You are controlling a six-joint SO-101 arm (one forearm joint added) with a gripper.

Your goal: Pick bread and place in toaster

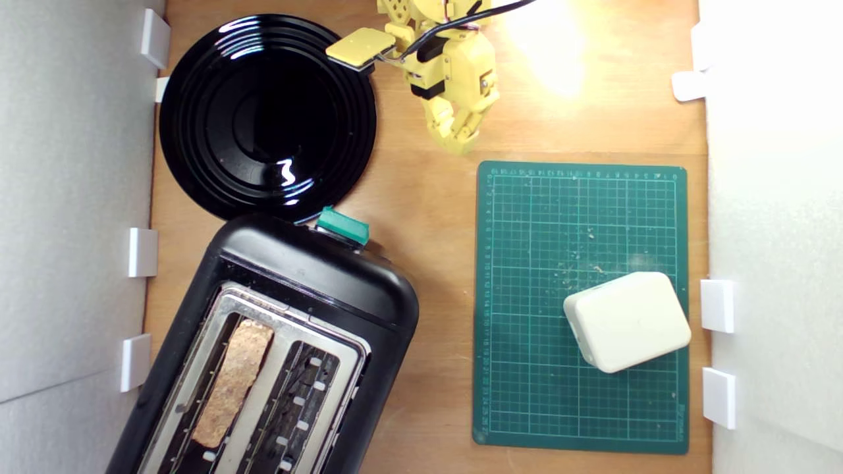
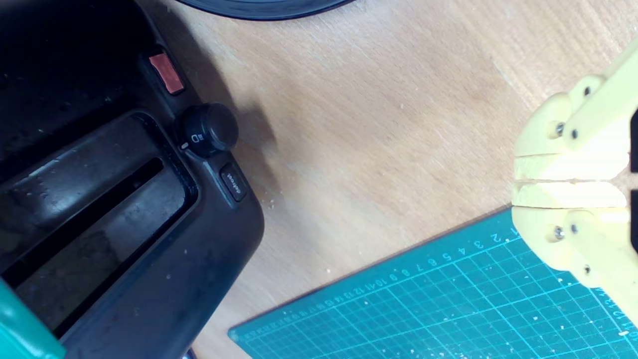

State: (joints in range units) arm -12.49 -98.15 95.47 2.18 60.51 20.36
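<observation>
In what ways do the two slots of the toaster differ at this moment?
The slot on the exterior view's left holds the bread, its brown crust showing along the opening. The slot on the exterior view's right holds nothing; its wire guides are visible. Both are long, parallel openings in the toaster.

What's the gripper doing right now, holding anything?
Gripper: closed, jaws together, holding nothing; the bread sits in the toaster slot.

Bread in the toaster

The bread (image 1: pixel 232 382) stands on edge, brown crust up, in the slot nearer the exterior view's left of the black, silver-topped toaster (image 1: pixel 309 276), which sits angled on the wood.
</observation>
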